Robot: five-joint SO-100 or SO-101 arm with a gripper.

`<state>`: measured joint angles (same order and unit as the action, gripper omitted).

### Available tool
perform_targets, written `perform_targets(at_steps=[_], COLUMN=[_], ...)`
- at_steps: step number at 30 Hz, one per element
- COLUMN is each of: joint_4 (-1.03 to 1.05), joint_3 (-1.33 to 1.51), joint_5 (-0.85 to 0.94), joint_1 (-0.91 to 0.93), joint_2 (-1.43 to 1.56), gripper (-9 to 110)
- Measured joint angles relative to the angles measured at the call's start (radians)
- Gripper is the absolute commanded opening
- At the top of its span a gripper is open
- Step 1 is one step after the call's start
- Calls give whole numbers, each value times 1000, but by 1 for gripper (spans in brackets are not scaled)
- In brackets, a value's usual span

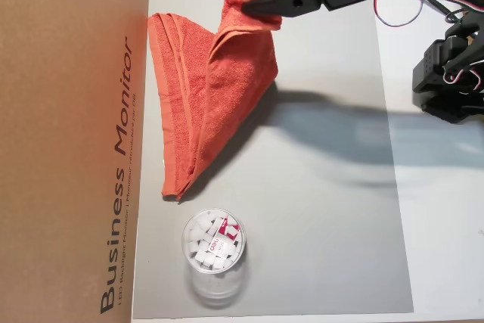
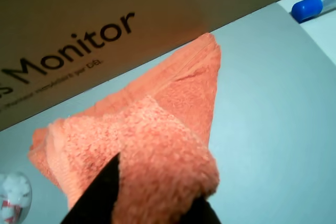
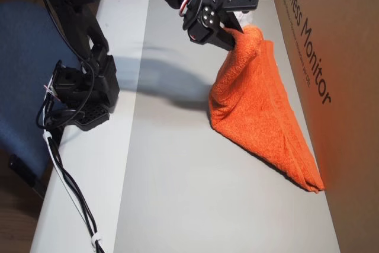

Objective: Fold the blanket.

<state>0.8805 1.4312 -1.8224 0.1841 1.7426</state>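
Observation:
The orange-red terry blanket [image 1: 203,96] lies folded into a long triangle on the grey mat [image 1: 325,225], along the cardboard box. One corner of it is lifted off the mat. My black gripper [image 1: 253,5] is shut on that raised corner, near the top of an overhead view. It also shows in another overhead view [image 3: 235,38], holding the blanket [image 3: 260,105] up so the cloth hangs down in a slope. In the wrist view the blanket [image 2: 157,135] bunches between my two dark fingers [image 2: 97,195] at the bottom edge.
A brown cardboard box [image 1: 68,134] printed "Business Monitor" borders the mat. A clear plastic tub [image 1: 214,243] of white pieces stands on the mat below the blanket's tip. A blue-capped pen [image 2: 310,6] lies past the mat. The arm's base [image 3: 83,93] stands on the white table.

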Motion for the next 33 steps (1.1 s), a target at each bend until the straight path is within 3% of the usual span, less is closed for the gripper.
perform_targets(at_steps=[9, 33], joint_4=[-66, -460], joint_3=[-192, -502], joint_5=[2, 281], joint_1=[74, 156], joint_2=[-230, -761], gripper=[0, 0])
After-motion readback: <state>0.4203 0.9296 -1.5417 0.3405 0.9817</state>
